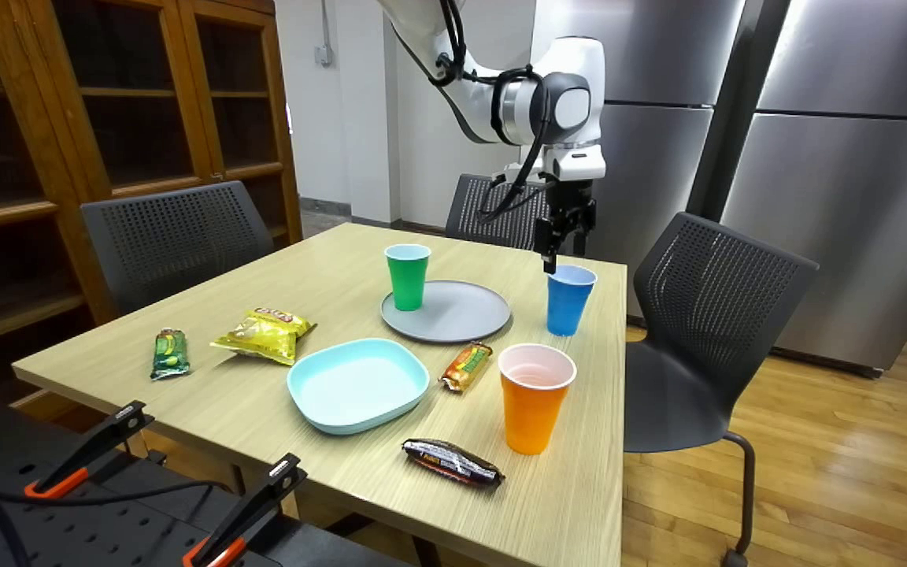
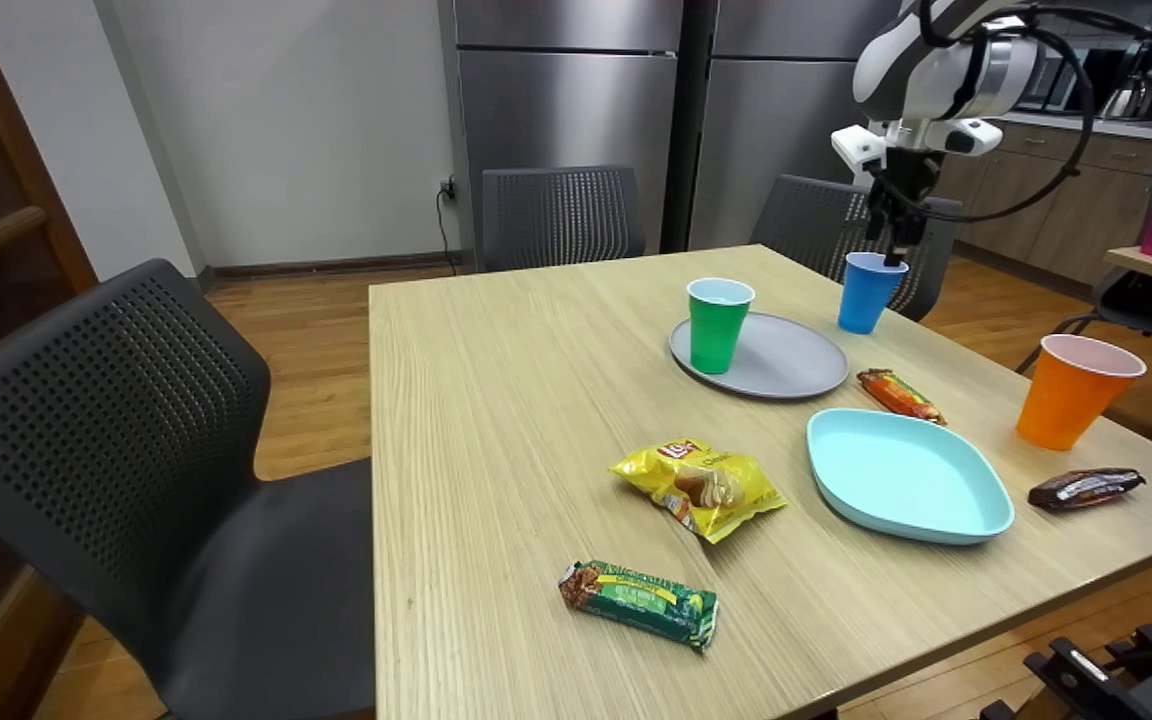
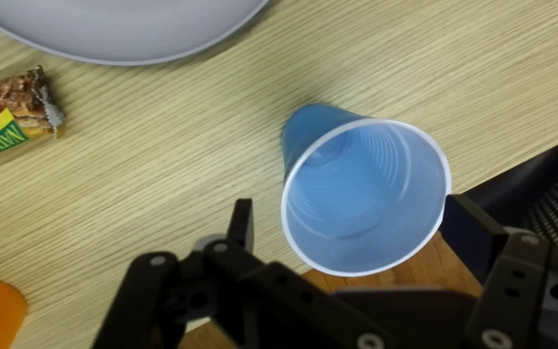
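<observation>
Near one edge of the tabletop [image 1: 343, 299], the blue cup [image 1: 568, 307] stands near the gray plate [image 1: 461, 311], which bears the green cup [image 1: 408, 281]. Over the blue cup, the tool [image 3: 348, 213] is spread wide and grips nothing: one finger is right at the rim, contact unclear, the other plainly apart from it.

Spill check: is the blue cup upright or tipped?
Upright. In both exterior views the blue cup stands on its base on the table, rim up.
</observation>
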You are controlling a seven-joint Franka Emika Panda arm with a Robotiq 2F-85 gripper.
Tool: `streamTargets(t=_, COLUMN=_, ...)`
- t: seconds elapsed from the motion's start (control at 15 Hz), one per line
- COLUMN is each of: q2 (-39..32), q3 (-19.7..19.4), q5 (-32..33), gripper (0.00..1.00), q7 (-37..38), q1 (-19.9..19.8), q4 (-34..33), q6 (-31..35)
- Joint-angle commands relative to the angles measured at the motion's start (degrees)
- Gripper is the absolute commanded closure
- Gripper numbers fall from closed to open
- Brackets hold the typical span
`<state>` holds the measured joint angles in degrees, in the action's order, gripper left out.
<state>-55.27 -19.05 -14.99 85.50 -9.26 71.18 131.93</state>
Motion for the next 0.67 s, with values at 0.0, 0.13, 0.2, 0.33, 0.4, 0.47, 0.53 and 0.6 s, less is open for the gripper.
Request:
streamTargets(t=0.0, q2=4.3, q3=-0.8, q5=0.2, gripper=0.0, q7=0.0, q1=1.4, q4=6.3, q6=1.5)
streamTargets(t=0.13, q2=5.0, q3=0.8, q5=2.3, gripper=0.0, q7=1.0, q1=0.2, q4=7.2, q6=1.6)
streamTargets(t=0.2, q2=4.9, q3=0.9, q5=2.4, gripper=0.0, q7=1.0, q1=0.2, q4=7.5, q6=1.8)
streamTargets(t=0.33, q2=4.6, q3=0.7, q5=3.3, gripper=0.0, q7=1.1, q1=0.2, q4=8.0, q6=1.9)
streamTargets(t=0.4, q2=4.6, q3=0.7, q5=3.6, gripper=0.0, q7=1.1, q1=0.1, q4=8.3, q6=1.8)
streamTargets(t=0.47, q2=4.5, q3=0.8, q5=3.7, gripper=0.0, q7=1.0, q1=0.0, q4=8.5, q6=2.0)
streamTargets(t=0.53, q2=4.3, q3=0.8, q5=3.8, gripper=0.0, q7=1.0, q1=0.0, q4=8.6, q6=1.9)
streamTargets(t=0.6, q2=4.1, q3=1.0, q5=3.8, gripper=0.0, q7=0.7, q1=-0.2, q4=8.5, q6=1.7)
